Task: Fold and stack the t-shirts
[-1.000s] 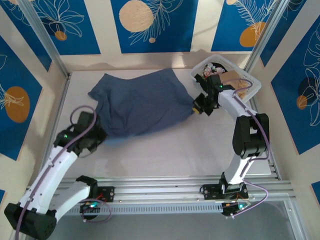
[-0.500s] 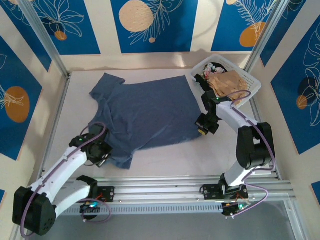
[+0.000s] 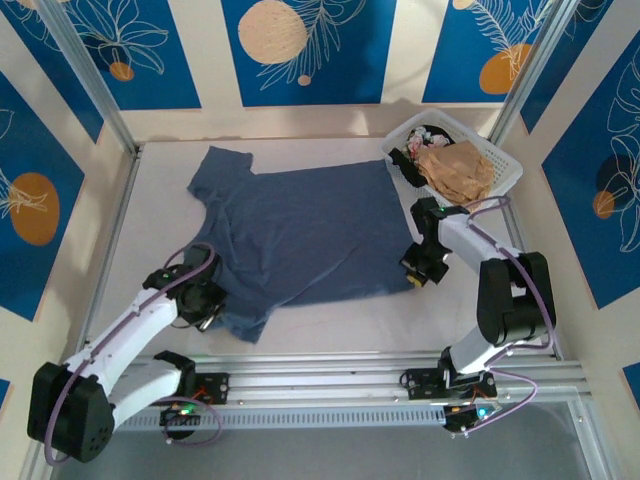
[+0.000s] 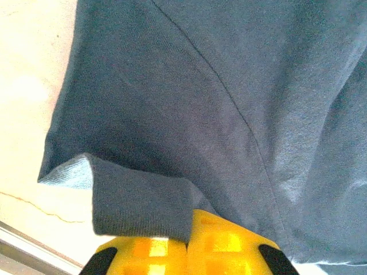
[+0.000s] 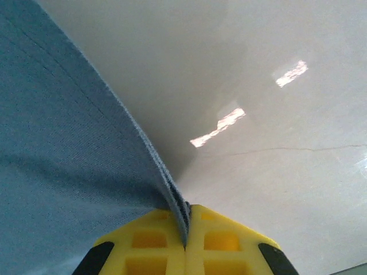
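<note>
Both the left gripper [image 4: 187, 230] and right gripper [image 5: 184, 232] pinch the near edge of the blue t-shirt [image 3: 300, 228], spread on the counter [image 3: 340, 322]; next, probably let go of that edge.

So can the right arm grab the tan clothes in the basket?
Probably not yet: the right gripper is shut on the edge of the blue t-shirt. The white basket sits just beyond, nothing between; after letting go, likely yes.
</note>
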`<state>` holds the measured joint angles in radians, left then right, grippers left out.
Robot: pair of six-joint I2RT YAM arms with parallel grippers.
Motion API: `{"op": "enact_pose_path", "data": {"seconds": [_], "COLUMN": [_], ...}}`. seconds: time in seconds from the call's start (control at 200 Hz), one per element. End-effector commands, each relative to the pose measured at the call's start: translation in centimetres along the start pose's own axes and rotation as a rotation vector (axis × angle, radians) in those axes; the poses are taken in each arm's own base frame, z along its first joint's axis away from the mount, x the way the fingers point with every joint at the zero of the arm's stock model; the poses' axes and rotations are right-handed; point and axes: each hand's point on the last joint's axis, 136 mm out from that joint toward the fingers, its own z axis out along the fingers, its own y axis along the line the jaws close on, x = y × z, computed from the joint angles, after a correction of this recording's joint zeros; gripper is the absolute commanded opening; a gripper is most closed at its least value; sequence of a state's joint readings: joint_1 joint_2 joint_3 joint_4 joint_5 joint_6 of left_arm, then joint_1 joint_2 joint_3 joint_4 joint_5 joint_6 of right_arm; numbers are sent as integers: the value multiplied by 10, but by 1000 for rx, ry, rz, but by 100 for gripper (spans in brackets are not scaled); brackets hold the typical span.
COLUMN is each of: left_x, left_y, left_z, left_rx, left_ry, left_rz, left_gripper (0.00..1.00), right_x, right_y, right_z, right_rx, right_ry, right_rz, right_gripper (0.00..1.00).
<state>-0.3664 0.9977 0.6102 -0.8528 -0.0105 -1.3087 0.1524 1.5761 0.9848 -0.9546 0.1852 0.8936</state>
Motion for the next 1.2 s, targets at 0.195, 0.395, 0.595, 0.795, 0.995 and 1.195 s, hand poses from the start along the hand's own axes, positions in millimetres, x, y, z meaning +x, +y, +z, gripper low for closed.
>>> {"op": "enact_pose_path", "data": {"seconds": [0.195, 0.395, 0.595, 0.795, 0.995, 1.195], "left_x": [-1, -48, -104, -151, -177, -173], "left_y": [13, -31, -89, -145, -113, -48], "left_z": [-24, -86, -49, 8, 60, 72], "left_rx": [-10, 103, 122, 93, -83, -188], "left_ry": [-40, -254, -172, -85, -64, -57], "left_rz": [-45, 43, 17, 49, -9, -118], "left_gripper": [49, 50, 23, 12, 7, 4], "right_x": [-2, -6, 11, 3, -4, 0], "right_y": [-20, 38, 144, 213, 248, 260], "right_z": [-11, -65, -80, -76, -69, -50], "right_rx": [45, -162, -431, -518, -524, -488], "right_ry": [-17, -195, -180, -171, -126, -63], "right_rz": [79, -128, -405, -513, -517, -516], "right_gripper": [47, 45, 39, 37, 37, 37]}}
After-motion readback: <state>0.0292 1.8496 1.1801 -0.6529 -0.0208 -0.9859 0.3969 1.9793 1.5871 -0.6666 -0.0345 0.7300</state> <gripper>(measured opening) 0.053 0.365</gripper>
